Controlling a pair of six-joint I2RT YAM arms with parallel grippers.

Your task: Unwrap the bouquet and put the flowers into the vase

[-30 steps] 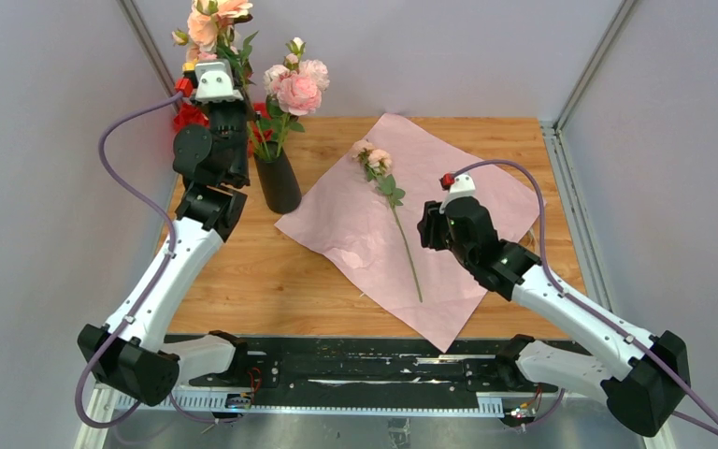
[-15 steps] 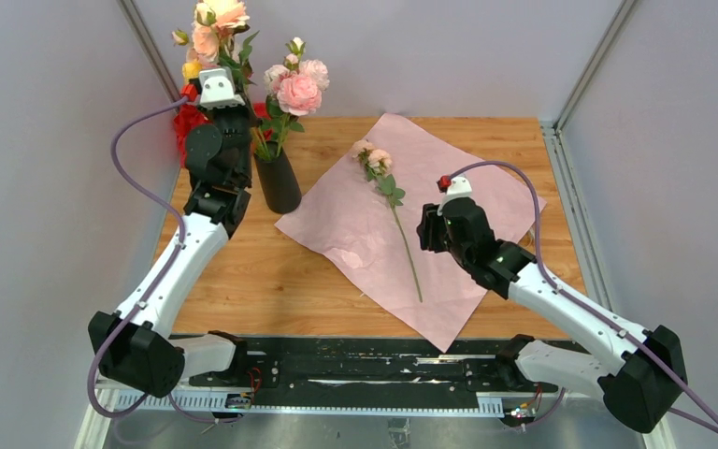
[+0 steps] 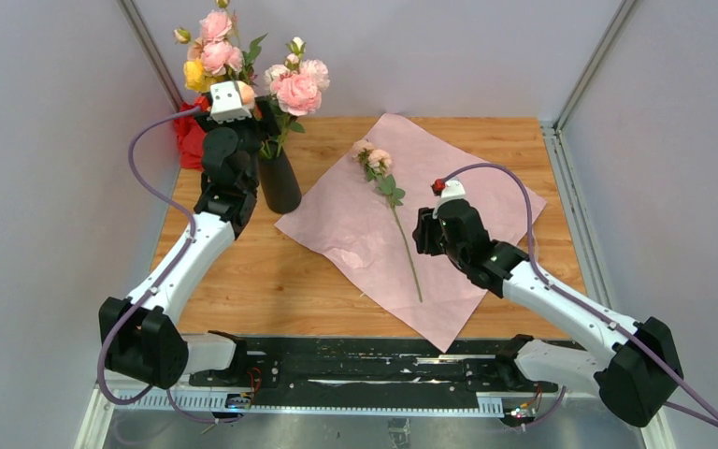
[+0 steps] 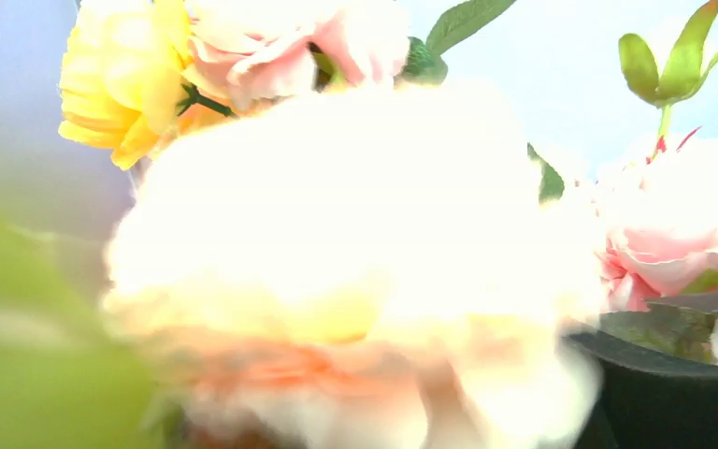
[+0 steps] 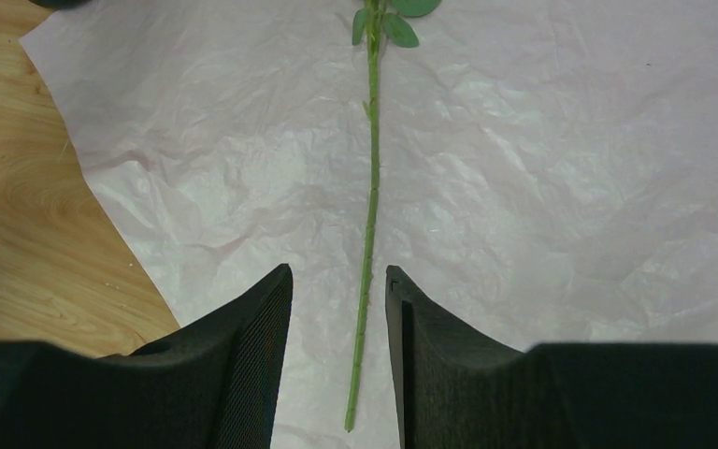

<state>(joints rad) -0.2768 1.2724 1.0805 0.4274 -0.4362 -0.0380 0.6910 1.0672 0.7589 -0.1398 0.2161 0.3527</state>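
Observation:
The bouquet's paper (image 3: 449, 178) lies spread flat on the table, pink side up. One stem (image 3: 402, 234) with small pink blooms (image 3: 372, 157) lies on it. My right gripper (image 5: 337, 276) hovers open low over the stem's (image 5: 370, 206) cut end, a finger on each side without touching it. The black vase (image 3: 279, 180) holds pink roses (image 3: 297, 89). Just left of the vase top is my left gripper (image 3: 246, 103), with pink and yellow flowers (image 3: 208, 58) rising behind it. A blurred pale bloom (image 4: 337, 262) fills the left wrist view and hides most of the jaws; a black gripper finger shows at lower right.
A red cloth (image 3: 190, 138) lies at the back left against the wall, behind the left arm. Metal frame posts (image 3: 580, 84) and grey walls close in the wooden table (image 3: 271, 271) on three sides.
The left arm has come down beside the vase. The right gripper has crept slightly lower over the stem.

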